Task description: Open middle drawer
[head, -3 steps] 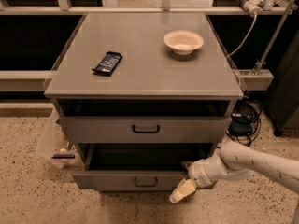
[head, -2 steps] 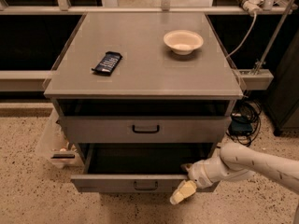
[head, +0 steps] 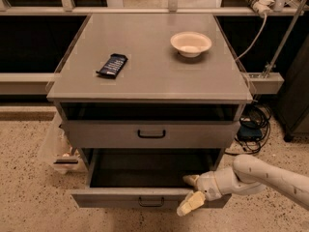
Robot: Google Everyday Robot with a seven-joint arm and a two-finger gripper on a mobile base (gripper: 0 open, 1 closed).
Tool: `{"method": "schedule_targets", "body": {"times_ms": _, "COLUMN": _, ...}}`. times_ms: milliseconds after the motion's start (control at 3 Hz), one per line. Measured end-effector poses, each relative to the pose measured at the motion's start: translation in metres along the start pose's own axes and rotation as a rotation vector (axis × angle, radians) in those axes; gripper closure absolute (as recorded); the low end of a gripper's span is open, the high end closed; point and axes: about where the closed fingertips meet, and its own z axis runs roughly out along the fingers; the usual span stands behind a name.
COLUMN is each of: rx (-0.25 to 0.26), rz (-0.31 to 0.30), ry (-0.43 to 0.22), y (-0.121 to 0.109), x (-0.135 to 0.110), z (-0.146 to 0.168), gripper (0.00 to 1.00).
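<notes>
The middle drawer [head: 120,198] is the low, flat grey front with a small black centre handle [head: 151,202]. It stands pulled well out from the grey cabinet [head: 145,81], and its dark inside shows. The taller-fronted top drawer [head: 106,134] above it is pushed in. My gripper [head: 192,192] reaches in from the right on a white arm [head: 270,175]. It sits at the right part of the middle drawer's front edge. One finger [head: 190,179] is inside the drawer and the other finger [head: 190,205] is in front of the panel, not clamping the front.
A white bowl [head: 191,43] and a black flat packet [head: 112,65] lie on the cabinet top. A clear plastic bin [head: 57,151] stands on the floor at the left. Cables and a black box [head: 250,127] lie at the right. A dark cabinet [head: 294,95] stands at the far right.
The middle drawer has slid further out toward the camera, and my gripper has moved back with its front edge.
</notes>
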Motion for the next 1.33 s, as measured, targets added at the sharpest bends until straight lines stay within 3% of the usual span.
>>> {"method": "schedule_targets", "body": {"times_ms": 333, "rx": 0.0, "rz": 0.0, "ry": 0.0, "y": 0.0, "x": 0.0, "z": 0.0, "gripper": 0.0}}
{"method": "schedule_targets", "body": {"times_ms": 667, "rx": -0.015, "rz": 0.059, "ry": 0.013, "y": 0.007, "x": 0.019, "z": 0.003, "gripper": 0.0}}
{"method": "schedule_targets", "body": {"times_ms": 1333, "rx": -0.009, "rz": 0.094, "ry": 0.014, "y": 0.024, "x": 0.025, "z": -0.002, "gripper": 0.0}}
